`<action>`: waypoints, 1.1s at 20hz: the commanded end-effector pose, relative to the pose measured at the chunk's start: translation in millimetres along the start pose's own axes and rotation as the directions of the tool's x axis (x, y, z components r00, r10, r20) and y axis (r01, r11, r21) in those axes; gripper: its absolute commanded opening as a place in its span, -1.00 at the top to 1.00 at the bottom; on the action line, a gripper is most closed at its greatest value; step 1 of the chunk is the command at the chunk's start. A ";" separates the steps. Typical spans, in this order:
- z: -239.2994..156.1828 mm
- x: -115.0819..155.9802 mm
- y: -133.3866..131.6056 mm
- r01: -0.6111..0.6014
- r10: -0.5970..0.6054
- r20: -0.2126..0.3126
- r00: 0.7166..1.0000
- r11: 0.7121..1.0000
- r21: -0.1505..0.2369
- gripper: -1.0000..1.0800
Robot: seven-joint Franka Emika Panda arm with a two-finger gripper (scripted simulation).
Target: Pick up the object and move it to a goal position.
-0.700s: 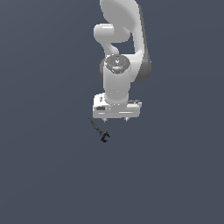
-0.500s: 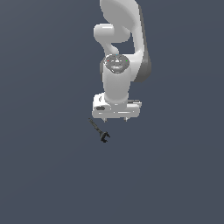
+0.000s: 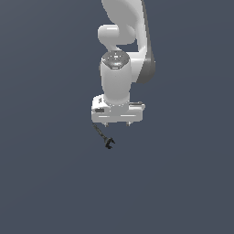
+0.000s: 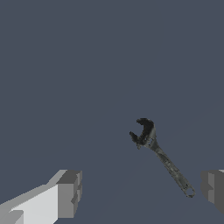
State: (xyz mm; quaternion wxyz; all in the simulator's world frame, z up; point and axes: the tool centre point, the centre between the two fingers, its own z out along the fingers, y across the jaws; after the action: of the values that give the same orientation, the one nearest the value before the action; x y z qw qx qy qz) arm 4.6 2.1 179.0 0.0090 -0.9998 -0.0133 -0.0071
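Two cameras on me, one far, one close.
The exterior view faces my arm (image 3: 119, 82) head-on from a distance, slightly above; my wrist camera looks down past my fingers (image 4: 68, 192), close in. Both share the little wrench (image 3: 105, 138) (image 4: 159, 155) on the grey floor (image 3: 45, 183).

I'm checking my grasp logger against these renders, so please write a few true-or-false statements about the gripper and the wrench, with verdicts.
1. The gripper is open. True.
2. The wrench is clamped between the fingers. False: it lies free, touching neither finger.
3. The wrench has an open C-shaped jaw at one end. True.
4. In the exterior view the wrench sits above the arm's wrist. False: it shows just below the gripper.
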 end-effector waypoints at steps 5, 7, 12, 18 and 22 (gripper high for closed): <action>4.1 -1.2 2.6 0.017 -0.017 0.001 1.000 1.000 -0.001 -0.92; 7.4 -2.2 5.1 0.031 -0.031 0.001 1.000 1.000 -0.002 -0.92; 20.2 -6.3 14.8 0.085 -0.085 0.003 0.996 0.996 -0.006 -0.92; 43.3 -15.1 32.1 0.186 -0.186 0.008 0.983 0.983 -0.011 -0.92; 62.6 -23.9 46.0 0.271 -0.271 0.012 0.963 0.962 -0.013 -0.92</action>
State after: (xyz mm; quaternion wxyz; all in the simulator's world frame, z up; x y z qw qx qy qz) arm -13.9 -38.0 122.8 0.0011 -0.9911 -0.1333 -0.0038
